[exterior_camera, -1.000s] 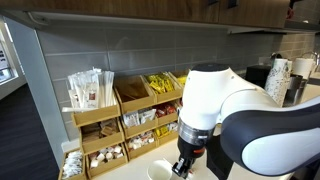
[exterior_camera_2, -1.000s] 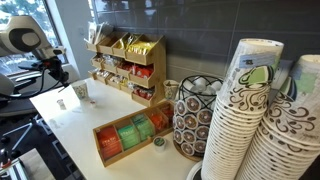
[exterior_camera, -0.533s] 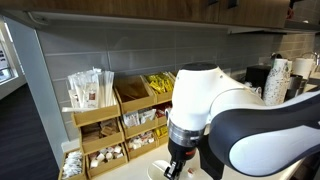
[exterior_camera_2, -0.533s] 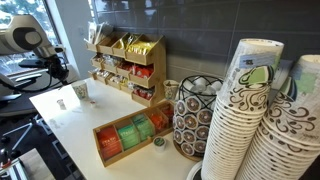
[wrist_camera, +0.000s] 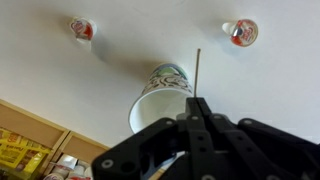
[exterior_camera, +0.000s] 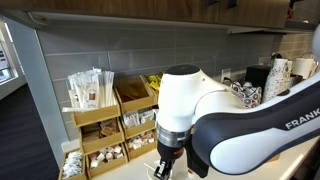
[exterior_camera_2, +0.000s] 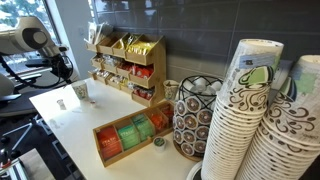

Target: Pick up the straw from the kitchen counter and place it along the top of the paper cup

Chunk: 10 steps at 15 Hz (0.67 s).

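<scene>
You've got the end effector (wrist_camera: 197, 108) clamped on the straw (wrist_camera: 198, 72) at one end so its free length runs alongside the cup (wrist_camera: 158, 95), near the surface (wrist_camera: 60, 70) back edge, ready to swing over the rim.

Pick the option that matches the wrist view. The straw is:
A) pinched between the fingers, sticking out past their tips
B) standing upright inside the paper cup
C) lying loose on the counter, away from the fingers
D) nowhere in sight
A: in the wrist view the thin straw runs straight out from between the closed fingers, alongside the paper cup.
</scene>
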Tool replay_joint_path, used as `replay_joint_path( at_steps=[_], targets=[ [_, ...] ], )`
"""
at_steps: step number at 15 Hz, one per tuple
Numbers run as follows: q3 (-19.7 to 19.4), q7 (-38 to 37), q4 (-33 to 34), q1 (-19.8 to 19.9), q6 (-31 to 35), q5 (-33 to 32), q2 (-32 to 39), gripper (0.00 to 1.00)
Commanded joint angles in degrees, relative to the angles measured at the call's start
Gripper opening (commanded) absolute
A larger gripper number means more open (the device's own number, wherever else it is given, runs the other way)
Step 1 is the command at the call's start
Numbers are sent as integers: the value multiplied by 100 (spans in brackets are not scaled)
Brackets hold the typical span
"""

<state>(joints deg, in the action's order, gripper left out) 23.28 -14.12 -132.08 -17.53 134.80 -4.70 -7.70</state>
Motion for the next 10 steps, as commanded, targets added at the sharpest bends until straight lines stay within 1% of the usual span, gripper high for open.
replay_joint_path(
  at_steps=[1,6,7,8,10],
  targets=[
    [-33,-71,255,-17,-36,-328,323,1],
    [-107,-106,380,-31,27,-497,511,1],
    [-120,-143,394,-32,4,-541,520,19],
    [-137,-151,395,-35,8,-557,514,29],
    [-165,-193,371,-37,12,-548,432,42]
  ],
)
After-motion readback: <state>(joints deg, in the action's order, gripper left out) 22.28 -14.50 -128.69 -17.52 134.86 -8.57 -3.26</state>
